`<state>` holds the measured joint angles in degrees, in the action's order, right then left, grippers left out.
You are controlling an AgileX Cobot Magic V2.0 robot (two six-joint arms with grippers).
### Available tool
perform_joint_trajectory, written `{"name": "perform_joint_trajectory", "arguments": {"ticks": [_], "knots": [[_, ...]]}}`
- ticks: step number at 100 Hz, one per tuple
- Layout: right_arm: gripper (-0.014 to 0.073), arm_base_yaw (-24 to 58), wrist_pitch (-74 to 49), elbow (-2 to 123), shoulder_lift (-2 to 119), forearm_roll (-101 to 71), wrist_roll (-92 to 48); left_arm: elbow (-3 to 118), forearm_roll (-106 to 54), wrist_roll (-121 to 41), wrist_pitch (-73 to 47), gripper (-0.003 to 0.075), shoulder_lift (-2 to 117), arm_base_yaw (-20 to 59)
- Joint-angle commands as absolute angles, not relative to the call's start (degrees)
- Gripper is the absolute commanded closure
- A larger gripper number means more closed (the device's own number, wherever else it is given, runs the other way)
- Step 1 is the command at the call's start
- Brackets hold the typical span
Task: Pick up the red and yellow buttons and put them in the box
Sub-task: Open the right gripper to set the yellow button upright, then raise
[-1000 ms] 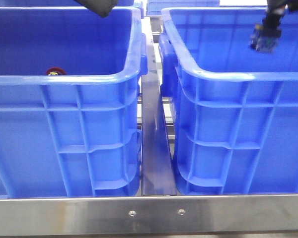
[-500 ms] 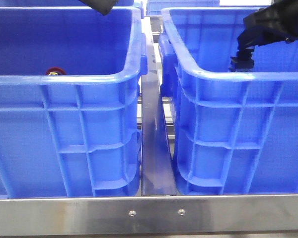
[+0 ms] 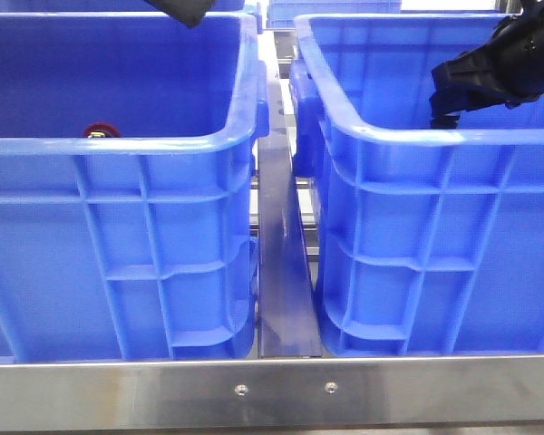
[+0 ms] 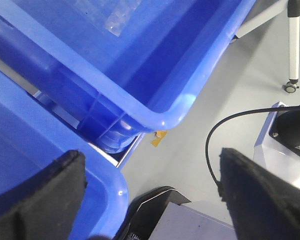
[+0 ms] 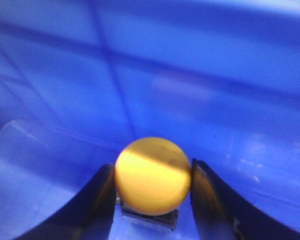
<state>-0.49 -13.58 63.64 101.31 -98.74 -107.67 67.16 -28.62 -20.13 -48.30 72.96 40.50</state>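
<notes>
Right tool (image 5: pixel 152 185): we saw its fingers pressed against both sides of the yellow button (image 5: pixel 152 172), gripping it cap-forward, probably so the dome stayed clear for the drop.
Right arm: it reached down inside the right box (image 3: pixel 408 136), behind the near rim.
Red button (image 3: pixel 101 131): it lay in the left box (image 3: pixel 118 145); we judged the yellow one the target.
Left tool (image 4: pixel 155 195): jaws spread wide, holding nothing, out past the crates, likely parked out of the way.
Doubt: blur hid whether the yellow button's base touched the floor.
</notes>
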Motion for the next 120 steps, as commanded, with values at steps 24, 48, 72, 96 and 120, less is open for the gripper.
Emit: {"name": "perform_joint_trajectory", "arguments": {"ticks": [24, 48, 72, 96, 120], "knots": [[0.0378, -0.58, -12.61, 65.53, 99.18, -99.9, -108.27, 68.83, -30.48, -20.26, -45.24, 0.0195, 71.63, 40.79], [0.0099, -0.58, -12.94, 65.53, 99.18, -99.9, -108.27, 68.83, -30.48, -20.26, -45.24, 0.0195, 71.63, 40.79], [0.0087, -0.58, -12.53, 65.46, 97.87, -99.9, -108.27, 68.83, -30.48, -20.26, -45.24, 0.0195, 71.63, 40.79], [0.0087, -0.58, -11.56, 63.1, 92.64, -99.9, -108.27, 68.83, -30.48, -20.26, -44.75, 0.0195, 71.63, 40.79], [0.0087, -0.58, -11.38, 56.65, 84.03, -99.95, -108.22, 68.83, -27.98, -17.24, -43.83, 0.0213, 71.53, 38.27]]}}
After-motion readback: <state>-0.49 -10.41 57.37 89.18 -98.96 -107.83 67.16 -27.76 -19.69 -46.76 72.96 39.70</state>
